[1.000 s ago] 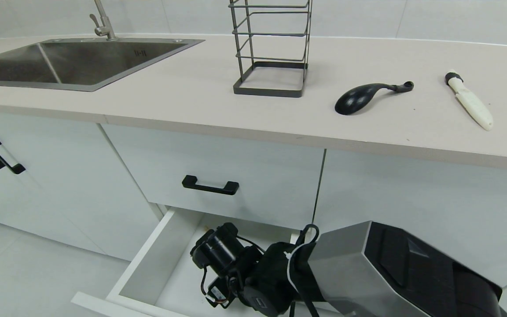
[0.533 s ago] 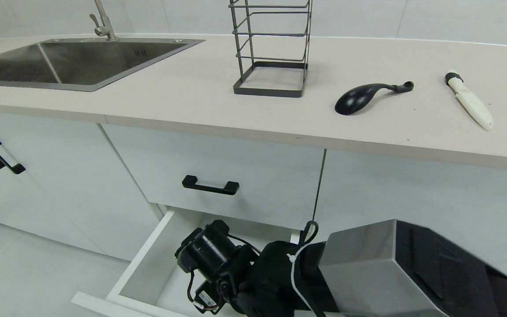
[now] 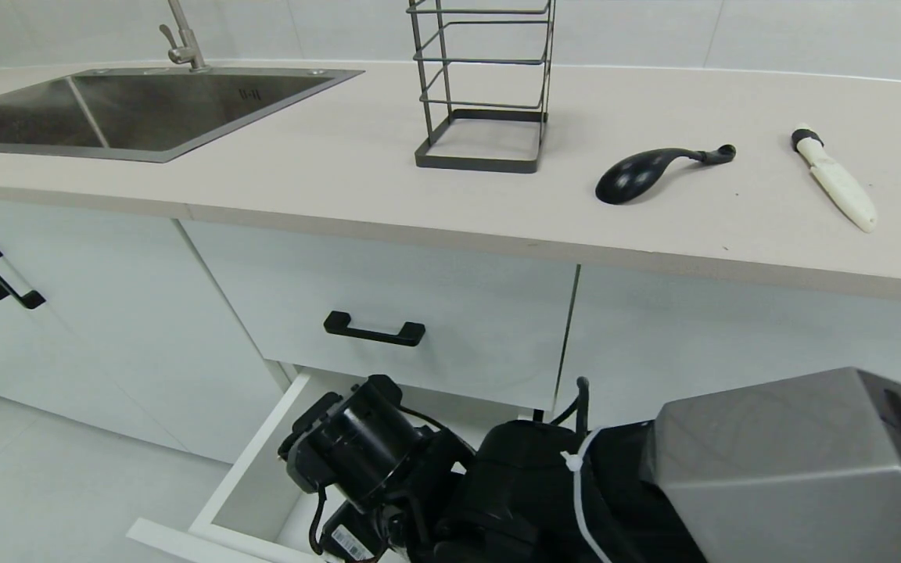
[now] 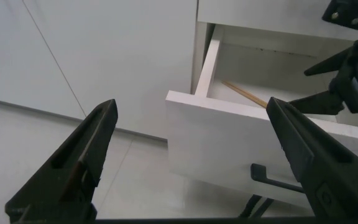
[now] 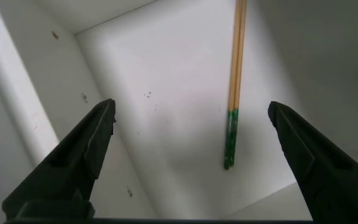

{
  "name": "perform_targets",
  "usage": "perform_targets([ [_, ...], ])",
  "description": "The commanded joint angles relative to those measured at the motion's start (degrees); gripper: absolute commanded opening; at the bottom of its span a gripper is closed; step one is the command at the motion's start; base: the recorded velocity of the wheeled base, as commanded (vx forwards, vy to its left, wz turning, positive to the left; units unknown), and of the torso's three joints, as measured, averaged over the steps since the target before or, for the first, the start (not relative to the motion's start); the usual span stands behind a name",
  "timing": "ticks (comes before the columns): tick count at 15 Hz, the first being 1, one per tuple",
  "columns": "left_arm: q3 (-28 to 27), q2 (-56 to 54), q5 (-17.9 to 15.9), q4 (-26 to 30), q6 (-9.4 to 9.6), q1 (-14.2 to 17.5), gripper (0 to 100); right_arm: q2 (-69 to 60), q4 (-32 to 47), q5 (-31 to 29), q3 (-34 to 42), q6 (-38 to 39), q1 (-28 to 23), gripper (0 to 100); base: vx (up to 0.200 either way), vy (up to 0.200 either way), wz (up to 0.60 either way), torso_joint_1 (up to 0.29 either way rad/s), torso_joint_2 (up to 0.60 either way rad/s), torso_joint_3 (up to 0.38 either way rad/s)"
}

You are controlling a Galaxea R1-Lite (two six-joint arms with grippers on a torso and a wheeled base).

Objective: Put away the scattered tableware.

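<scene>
Chopsticks, a thin pale-wood pair w/ green ends, are lying side by side on the smooth white floor of the open drawer, which is sticking out at bottom centre of the head view. Right gripper is hanging over them inside the drawer, matte black fingers spread wide, touching nothing. A drawer wall is running close along one side of it.

Left gripper is hovering outside the drawer's front corner, over the pale floor, w/ open room around it. Its fingers are also spread wide & holding nothing.

On the matte beige counter, centre right, a glossy black spoon w/ a curved handle is lying flat. A cream knife w/ a black collar is sitting far right, well apart from it. A dark wire rack is standing top centre. A steel sink & tap are sitting upper left.
</scene>
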Motion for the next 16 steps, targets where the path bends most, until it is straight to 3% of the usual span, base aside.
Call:
perform_targets([
  [1, 0.0, 0.0, 0.0, 0.0, -0.01, 0.0, 100, -6.6, -2.3, 0.2, 6.5, -0.7, 0.7, 100, 0.0, 0.0, 0.0, 0.0, 0.0, 0.0],
  [5, 0.0, 0.0, 0.0, 0.0, -0.01, 0.0, 100, -16.1, -14.4, 4.1, 19.9, -5.4, 1.8, 100, 0.0, 0.0, 0.0, 0.0, 0.0, 0.0],
  [7, 0.0, 0.0, 0.0, 0.0, -0.01, 0.0, 100, -24.8, -22.7, 8.5, 32.8, -9.8, 1.4, 100, 0.0, 0.0, 0.0, 0.0, 0.0, 0.0],
  [9, 0.0, 0.0, 0.0, 0.0, -0.01, 0.0, 100, -30.5, -30.8, 10.6, 41.2, -14.5, -0.9, 100, 0.0, 0.0, 0.0, 0.0, 0.0, 0.0],
  [11, 0.0, 0.0, 0.0, 0.0, -0.01, 0.0, 100, -34.5, -37.9, 16.8, 49.2, -14.6, -2.0, 100, 0.0, 0.0, 0.0, 0.0, 0.0, 0.0],
  [13, 0.0, 0.0, 0.0, 0.0, -0.01, 0.0, 100, -38.4, -39.1, 19.4, 55.5, -14.6, -3.5, 100, 0.0, 0.0, 0.0, 0.0, 0.0, 0.0],
  [16, 0.0, 0.0, 0.0, 0.0, -0.01, 0.0, 100, -41.1, -39.1, 22.8, 58.3, -13.3, -6.1, 100, 0.0, 0.0, 0.0, 0.0, 0.0, 0.0],
])
